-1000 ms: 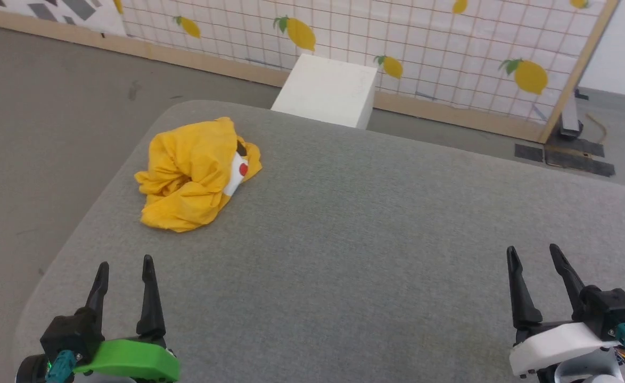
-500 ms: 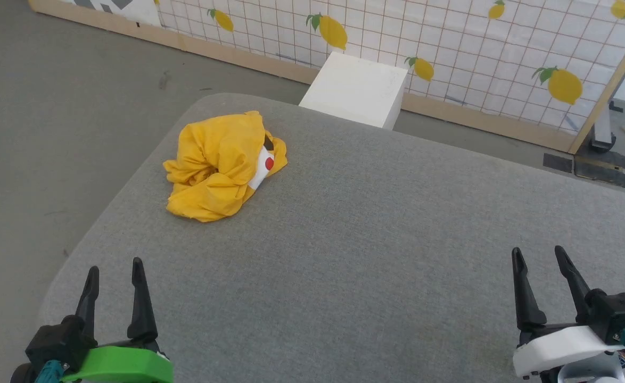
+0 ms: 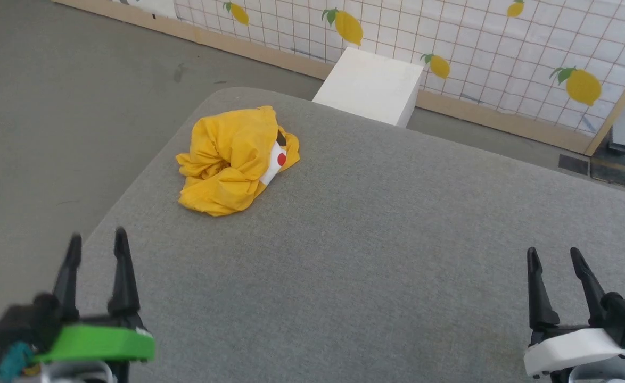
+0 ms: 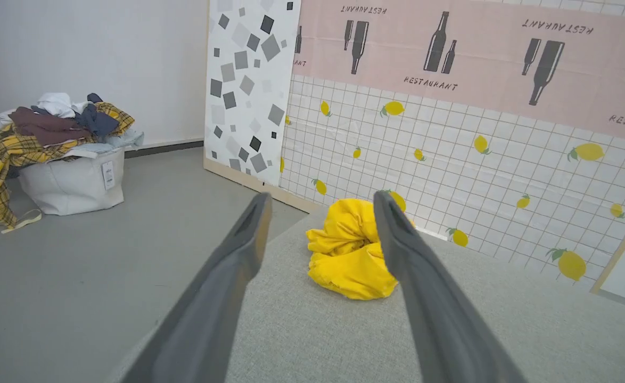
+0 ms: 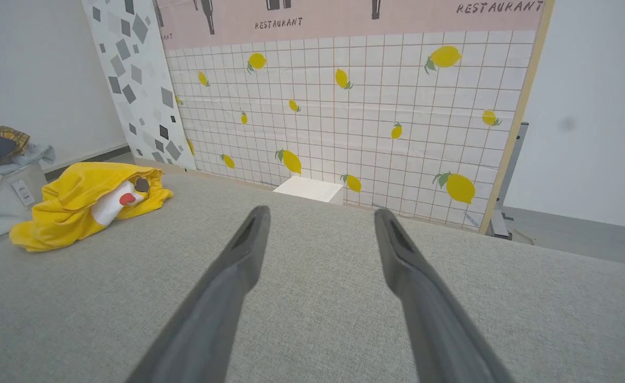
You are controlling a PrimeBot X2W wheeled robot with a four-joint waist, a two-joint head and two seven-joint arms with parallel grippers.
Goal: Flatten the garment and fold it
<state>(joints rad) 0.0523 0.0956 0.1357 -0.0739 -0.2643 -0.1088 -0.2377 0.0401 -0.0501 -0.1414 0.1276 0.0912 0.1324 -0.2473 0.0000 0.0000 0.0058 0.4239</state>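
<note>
Crumpled yellow garment (image 3: pixel 235 159) on a grey padded table (image 3: pixel 371 239).
It lies bunched near the table's far left corner, a white patch with a red dot showing. Left gripper (image 3: pixel 97 235) and right gripper (image 3: pixel 553 251) hover over the table's near side, fingers spread, grasping nothing.

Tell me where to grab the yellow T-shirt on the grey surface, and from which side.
Take the loose flap at the near edge of the T-shirt, which lies low on the grey surface while the rest is bunched into a mound. Come from the robot's side with the open left pincer, probably low and nearly level; it is the closer one and faces the heap.
</note>
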